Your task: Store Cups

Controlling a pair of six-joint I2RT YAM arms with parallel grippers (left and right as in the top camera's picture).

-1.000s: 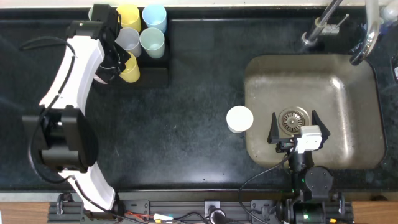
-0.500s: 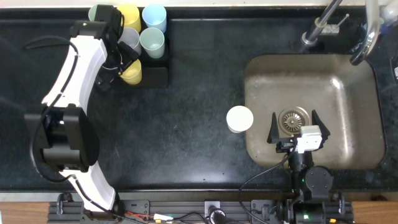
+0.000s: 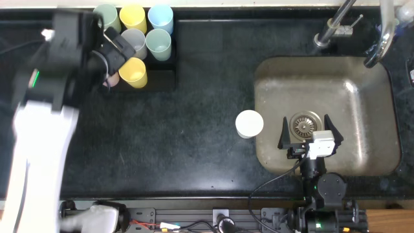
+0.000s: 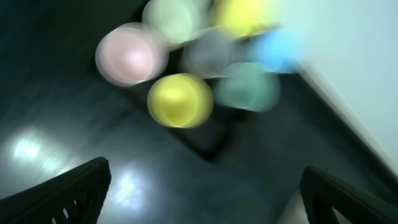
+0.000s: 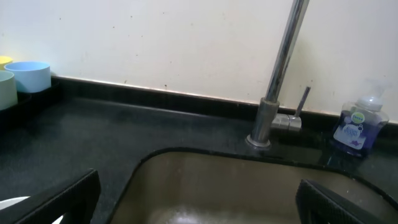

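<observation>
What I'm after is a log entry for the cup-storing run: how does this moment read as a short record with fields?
rack: black cup rack at the back left of the counter
stored cups: eight clustered at the rack, among them a pink cup and a front yellow cup
loose cup: white cup on the counter, beside the left rim of the sink
left gripper: open, empty, above the clustered cups
right gripper: open, empty, over the sink
</observation>
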